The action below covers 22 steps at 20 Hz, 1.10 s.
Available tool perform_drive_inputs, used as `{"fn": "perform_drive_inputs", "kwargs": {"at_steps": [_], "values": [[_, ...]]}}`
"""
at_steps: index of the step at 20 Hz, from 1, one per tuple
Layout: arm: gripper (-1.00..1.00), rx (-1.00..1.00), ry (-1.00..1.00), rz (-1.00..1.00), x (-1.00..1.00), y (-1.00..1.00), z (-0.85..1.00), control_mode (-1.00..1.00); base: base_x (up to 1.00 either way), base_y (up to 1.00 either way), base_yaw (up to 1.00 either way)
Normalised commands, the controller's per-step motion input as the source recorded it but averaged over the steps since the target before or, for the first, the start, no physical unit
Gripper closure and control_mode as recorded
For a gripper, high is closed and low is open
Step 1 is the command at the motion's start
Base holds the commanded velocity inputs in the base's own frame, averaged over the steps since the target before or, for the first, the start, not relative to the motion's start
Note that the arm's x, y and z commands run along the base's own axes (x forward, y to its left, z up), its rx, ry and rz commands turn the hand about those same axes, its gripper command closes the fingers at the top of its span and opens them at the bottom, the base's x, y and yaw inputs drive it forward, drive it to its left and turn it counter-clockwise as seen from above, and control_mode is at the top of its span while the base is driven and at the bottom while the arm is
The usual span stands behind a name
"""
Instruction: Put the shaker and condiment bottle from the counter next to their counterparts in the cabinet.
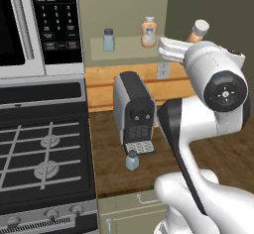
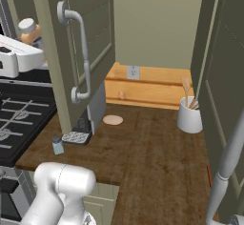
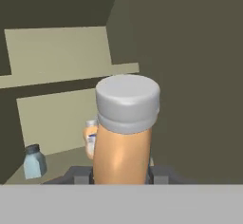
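Observation:
My gripper [image 3: 121, 175] is shut on the condiment bottle [image 3: 124, 133], an orange-tan bottle with a pale cap. I hold it tilted, up at the level of the cabinet shelf [image 1: 124, 52], right of the things on it; the same bottle [image 1: 198, 31] shows above my arm. On the shelf stand the counterparts: a pale-blue shaker [image 1: 108, 39] and an orange-tan bottle [image 1: 148, 32]. In the hand view that shaker [image 3: 34, 161] is at lower left and the bottle [image 3: 89, 137] peeks out behind the held one. The dark-capped shaker [image 1: 132, 160] stands on the counter [image 1: 114, 168] before the coffee machine [image 1: 134, 111].
A microwave [image 1: 39, 25] hangs left of the cabinet, above the stove [image 1: 42, 153]. The open cabinet door [image 2: 81, 52] with its handle juts over the counter. A white utensil holder [image 2: 189, 115] and a small round disc [image 2: 113, 119] sit on the counter further right.

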Motion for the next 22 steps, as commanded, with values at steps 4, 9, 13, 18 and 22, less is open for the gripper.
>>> {"fn": "perform_drive_inputs", "kwargs": {"at_steps": [4, 9, 13, 18, 22], "values": [[1.0, 0.03, 0.04, 0.0, 0.16, 0.04, 0.05, -1.0, 0.0, 0.0, 0.0], [1.0, 0.0, 0.15, 0.0, 0.16, 0.13, 0.04, -1.0, 0.0, 0.0, 0.0], [1.0, 0.0, 0.03, 0.0, 0.1, 0.01, 0.0, -1.0, 0.0, 0.0, 0.0], [1.0, 0.0, 0.03, 0.0, 0.53, 0.0, 0.0, -1.0, 0.0, 0.0, 0.0], [1.0, 0.0, 0.04, 0.0, 0.63, 0.0, 0.0, -1.0, 0.0, 0.0, 0.0]]}}
